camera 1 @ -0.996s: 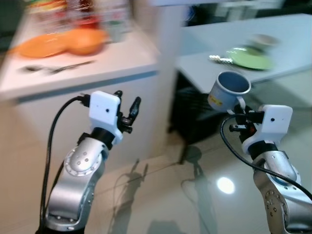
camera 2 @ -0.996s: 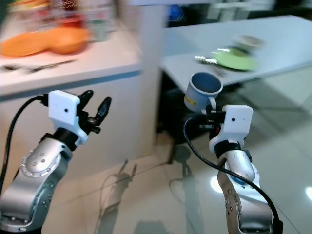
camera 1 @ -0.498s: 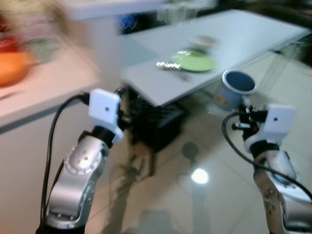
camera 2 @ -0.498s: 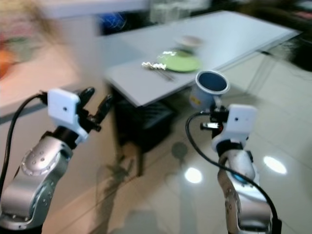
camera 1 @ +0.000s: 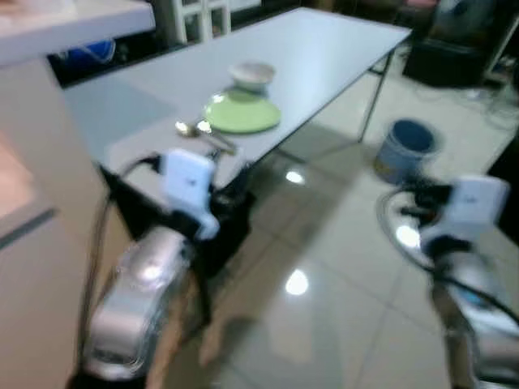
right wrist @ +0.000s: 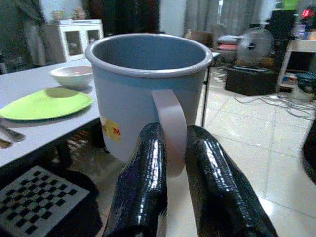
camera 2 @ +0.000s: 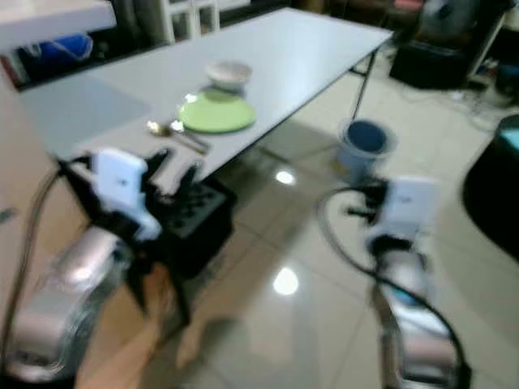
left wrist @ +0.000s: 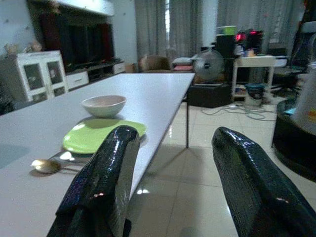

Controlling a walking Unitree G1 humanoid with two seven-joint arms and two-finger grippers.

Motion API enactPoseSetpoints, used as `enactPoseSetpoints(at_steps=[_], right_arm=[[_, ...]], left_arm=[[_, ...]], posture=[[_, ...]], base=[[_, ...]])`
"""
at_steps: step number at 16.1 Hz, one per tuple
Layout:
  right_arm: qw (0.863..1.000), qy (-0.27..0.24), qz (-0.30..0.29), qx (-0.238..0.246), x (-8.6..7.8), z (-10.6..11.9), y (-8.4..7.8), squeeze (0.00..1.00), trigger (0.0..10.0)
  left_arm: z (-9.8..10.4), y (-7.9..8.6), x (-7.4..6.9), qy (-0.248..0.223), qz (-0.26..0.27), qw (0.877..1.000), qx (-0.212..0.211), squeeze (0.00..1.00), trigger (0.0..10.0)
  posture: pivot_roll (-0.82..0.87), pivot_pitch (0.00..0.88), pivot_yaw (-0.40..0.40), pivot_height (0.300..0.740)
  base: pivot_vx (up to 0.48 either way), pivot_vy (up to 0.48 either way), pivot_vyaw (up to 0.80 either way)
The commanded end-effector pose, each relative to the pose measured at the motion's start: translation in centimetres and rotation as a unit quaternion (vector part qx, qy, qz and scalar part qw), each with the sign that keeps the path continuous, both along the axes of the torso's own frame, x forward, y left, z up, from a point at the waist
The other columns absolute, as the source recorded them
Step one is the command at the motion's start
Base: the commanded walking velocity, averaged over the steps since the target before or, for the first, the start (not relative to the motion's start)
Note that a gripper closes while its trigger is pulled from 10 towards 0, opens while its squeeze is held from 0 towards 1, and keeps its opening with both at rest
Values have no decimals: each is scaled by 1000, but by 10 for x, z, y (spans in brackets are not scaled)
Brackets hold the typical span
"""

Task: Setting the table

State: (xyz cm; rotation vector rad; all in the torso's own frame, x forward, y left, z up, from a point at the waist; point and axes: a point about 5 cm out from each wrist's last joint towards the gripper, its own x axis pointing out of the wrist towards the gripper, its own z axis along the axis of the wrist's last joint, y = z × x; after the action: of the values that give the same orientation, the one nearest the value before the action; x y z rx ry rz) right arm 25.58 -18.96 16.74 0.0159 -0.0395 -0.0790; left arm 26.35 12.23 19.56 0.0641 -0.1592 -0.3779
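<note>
My right gripper [right wrist: 173,163] is shut on the handle of a light blue mug [camera 1: 405,148], held upright in front of me over the tiled floor to the right of the table. The mug [right wrist: 148,94] has a yellow sticker on its side. On the long white table [camera 1: 324,49] lie a green plate [camera 1: 242,113], a white bowl [camera 1: 251,75] just behind it, and a spoon [camera 1: 188,129] with more cutlery to the plate's left. My left gripper [left wrist: 170,182] is open and empty, raised before the table's near end, its fingers [left wrist: 106,177] pointing at the plate [left wrist: 98,136].
A white counter edge [camera 1: 49,24] is close on my left. A dark crate with a checkered top [camera 2: 190,212] sits under the table's near end. A fan and dark furniture [left wrist: 210,66] stand beyond the far end, a black round object [camera 2: 495,186] at right. The floor is glossy tile.
The camera has swung right, away from the kitchen counter, bringing the dining table into full view. Both arms keep their poses; the mug stays in my right gripper.
</note>
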Motion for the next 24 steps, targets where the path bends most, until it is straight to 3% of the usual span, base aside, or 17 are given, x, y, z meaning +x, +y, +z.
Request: enactPoseSetpoints(at_steps=[1, 15, 22, 24], right_arm=[[1000, -7, -16, -6, -1, 4, -7, 0, 10000], [999, -48, 0, 11, 3, 14, -1, 0, 10000], [999, -45, -6, 19, 3, 12, -3, 0, 10000], [999, -43, -9, 18, 2, 11, -4, 0, 10000]], left_arm=[[3, -6, -1, -5, -13, 1000, -4, 0, 10000], [3, -6, 3, -13, -5, 1000, 2, 0, 10000], [3, -7, 3, -13, -8, 1000, 0, 0, 10000], [4, -7, 3, -13, -9, 1000, 0, 0, 10000]], posture=[[34, 0, -22, 740], [29, 0, -16, 740], [30, 0, -14, 740], [30, 0, -11, 740]], base=[[382, 0, 0], [392, 0, 0], [422, 0, -800], [422, 0, 0]])
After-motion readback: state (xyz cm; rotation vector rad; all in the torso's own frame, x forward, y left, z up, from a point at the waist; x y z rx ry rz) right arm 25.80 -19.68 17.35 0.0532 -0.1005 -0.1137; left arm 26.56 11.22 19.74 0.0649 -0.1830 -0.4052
